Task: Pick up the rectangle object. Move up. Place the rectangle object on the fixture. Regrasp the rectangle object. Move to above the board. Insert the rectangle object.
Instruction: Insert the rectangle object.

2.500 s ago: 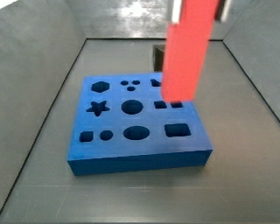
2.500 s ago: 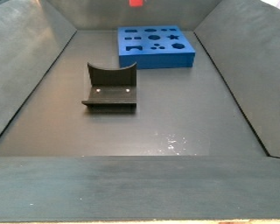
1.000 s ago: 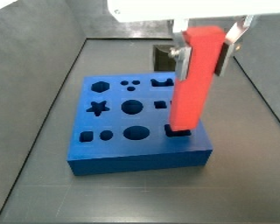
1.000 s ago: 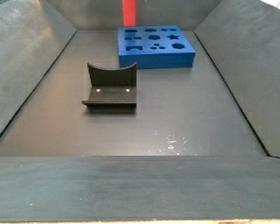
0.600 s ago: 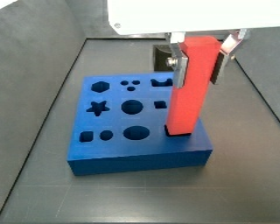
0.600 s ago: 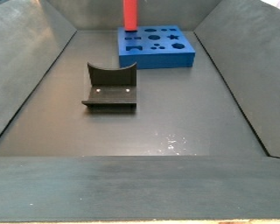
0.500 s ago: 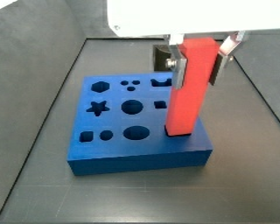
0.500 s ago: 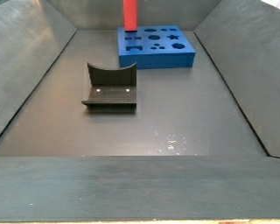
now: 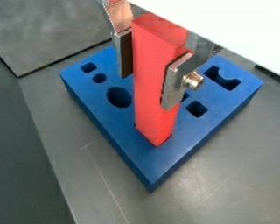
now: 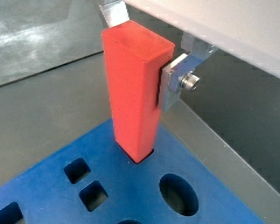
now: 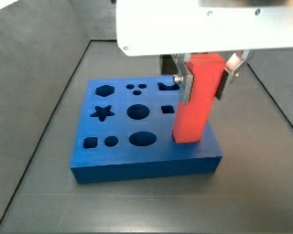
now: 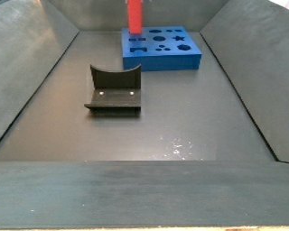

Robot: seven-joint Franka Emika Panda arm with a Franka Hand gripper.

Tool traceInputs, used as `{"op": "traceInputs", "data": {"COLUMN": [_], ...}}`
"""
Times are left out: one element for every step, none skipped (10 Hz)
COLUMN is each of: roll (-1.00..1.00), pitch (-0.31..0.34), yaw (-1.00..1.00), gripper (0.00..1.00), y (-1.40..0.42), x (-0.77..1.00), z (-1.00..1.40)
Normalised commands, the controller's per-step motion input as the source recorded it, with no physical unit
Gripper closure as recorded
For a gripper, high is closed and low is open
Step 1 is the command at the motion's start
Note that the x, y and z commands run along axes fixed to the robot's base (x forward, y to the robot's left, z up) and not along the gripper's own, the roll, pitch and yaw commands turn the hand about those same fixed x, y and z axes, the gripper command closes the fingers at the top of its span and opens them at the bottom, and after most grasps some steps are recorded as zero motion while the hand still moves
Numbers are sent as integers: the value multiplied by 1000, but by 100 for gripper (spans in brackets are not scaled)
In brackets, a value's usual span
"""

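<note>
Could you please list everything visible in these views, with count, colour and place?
Board: one, blue, on the floor at the far end of the enclosure, with dark shaped cutouts.
Rectangle object: one, red-orange, upright, its lower end at a cutout near the board's corner.
Fixture: one, dark, on the floor apart from the board, with nothing on it.
End effector: one, silver fingers closed on the rectangle object's upper part, above the board.

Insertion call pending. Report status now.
End effector shut on rectangle object, upright over board. Lower end at a cutout. Fixture empty, apart. Nothing obstructing.
</note>
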Motion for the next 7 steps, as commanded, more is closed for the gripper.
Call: {"op": "traceInputs", "data": {"roll": [77, 117, 117, 29, 0, 0, 0], "pitch": [-40, -83, -120, -94, 0, 0, 0], "yaw": [0, 0, 0, 0, 0, 0, 0], "gripper": [100, 100, 100, 100, 100, 0, 0], "y": [0, 0, 0, 0, 0, 0, 0], "x": [111, 40, 46, 0, 0, 0, 0], "z": [-457, -597, -694, -323, 17, 0, 0]}}
